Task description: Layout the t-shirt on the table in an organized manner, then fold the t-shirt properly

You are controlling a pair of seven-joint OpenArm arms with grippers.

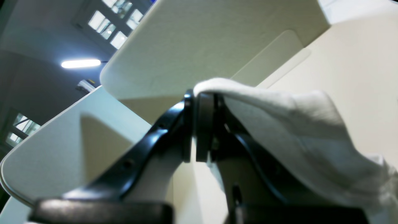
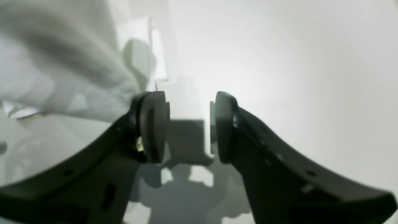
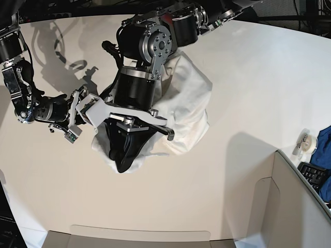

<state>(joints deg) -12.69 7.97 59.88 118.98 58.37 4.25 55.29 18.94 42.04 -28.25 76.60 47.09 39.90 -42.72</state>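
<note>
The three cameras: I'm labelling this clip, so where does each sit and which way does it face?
Left wrist: behind the shut fingers, angled upward past pinched t-shirt toward partition panels and ceiling light.
Right wrist: behind open fingers, facing the table, shirt at left.
Base: overhead, looking down on both arms, shirt and table.
Shared: every view shows the white shirt.
</note>
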